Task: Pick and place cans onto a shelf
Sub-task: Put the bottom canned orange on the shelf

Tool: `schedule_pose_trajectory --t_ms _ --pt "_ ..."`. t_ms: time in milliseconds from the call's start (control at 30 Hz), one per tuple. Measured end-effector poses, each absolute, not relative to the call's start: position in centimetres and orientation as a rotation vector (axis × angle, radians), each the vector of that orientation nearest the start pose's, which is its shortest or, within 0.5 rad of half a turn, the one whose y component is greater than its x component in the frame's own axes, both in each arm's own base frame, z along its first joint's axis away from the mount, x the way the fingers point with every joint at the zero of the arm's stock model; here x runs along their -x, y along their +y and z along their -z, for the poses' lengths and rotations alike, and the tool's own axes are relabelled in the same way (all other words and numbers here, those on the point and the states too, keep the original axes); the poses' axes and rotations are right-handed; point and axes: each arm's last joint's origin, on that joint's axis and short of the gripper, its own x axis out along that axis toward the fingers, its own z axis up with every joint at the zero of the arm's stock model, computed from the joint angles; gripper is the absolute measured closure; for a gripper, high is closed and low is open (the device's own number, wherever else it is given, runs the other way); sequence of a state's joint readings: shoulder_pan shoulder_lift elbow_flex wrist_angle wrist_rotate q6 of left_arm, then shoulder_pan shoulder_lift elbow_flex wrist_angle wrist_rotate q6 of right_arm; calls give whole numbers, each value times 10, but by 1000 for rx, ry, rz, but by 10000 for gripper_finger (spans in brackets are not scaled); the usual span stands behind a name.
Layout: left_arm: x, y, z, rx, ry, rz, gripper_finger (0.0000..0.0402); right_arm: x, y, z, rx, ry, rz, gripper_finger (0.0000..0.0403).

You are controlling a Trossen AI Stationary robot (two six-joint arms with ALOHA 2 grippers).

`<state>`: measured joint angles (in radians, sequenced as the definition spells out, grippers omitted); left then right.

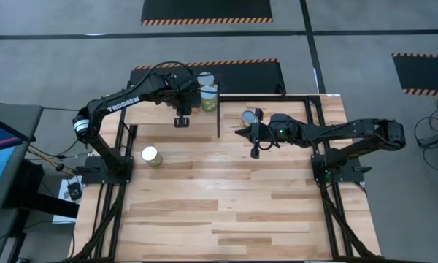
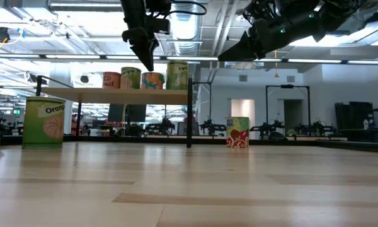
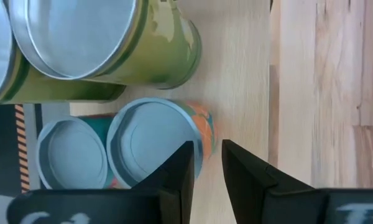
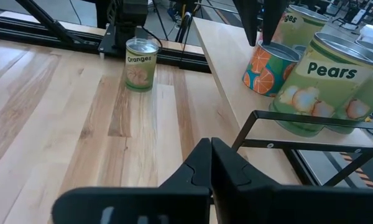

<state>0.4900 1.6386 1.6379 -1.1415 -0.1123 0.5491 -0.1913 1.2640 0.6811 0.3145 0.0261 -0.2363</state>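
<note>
Several cans (image 2: 152, 80) stand on the shelf (image 2: 113, 93) (far left); the left gripper (image 2: 143, 55) hovers above them, narrowly parted and empty. The right gripper (image 1: 254, 139) is closed over the worktop (image 1: 233, 204), near another can (image 1: 250, 117).

Left end effector (image 1: 181, 121) upper centre of frame, fingers slightly parted, empty. Right end effector (image 1: 255, 152) right of centre, fingers closed, empty.

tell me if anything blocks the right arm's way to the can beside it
Nothing visible does. The right gripper, jaws shut, hangs above the table next to the loose can, with only open air between them. The black frame post stands on the can's far side, toward the shelf, and would matter only for the carry there.
</note>
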Motion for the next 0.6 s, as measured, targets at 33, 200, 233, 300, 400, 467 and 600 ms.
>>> schedule_pose_trajectory --t_ms 33,200,233,300,400,467,600 --pt "-283 155 -339 -257 1242 -207 329 -266 -52 -245 212 292 183 386" --pt "-283 156 -339 -260 1243 -207 329 -266 -52 -245 212 293 183 389" --pt "-283 156 -339 -261 1243 -208 329 -266 -52 -245 212 292 183 389" --pt "-283 156 -339 -263 1246 -208 329 -266 -52 -245 212 292 183 388" --pt "-282 157 -339 -262 1247 -209 329 -266 -52 -245 212 292 183 386" --pt "-282 157 -339 -262 1247 -210 329 -266 -52 -245 211 292 183 386" --pt "-282 157 -339 -266 1250 -205 329 -266 -52 -245 212 292 183 389"
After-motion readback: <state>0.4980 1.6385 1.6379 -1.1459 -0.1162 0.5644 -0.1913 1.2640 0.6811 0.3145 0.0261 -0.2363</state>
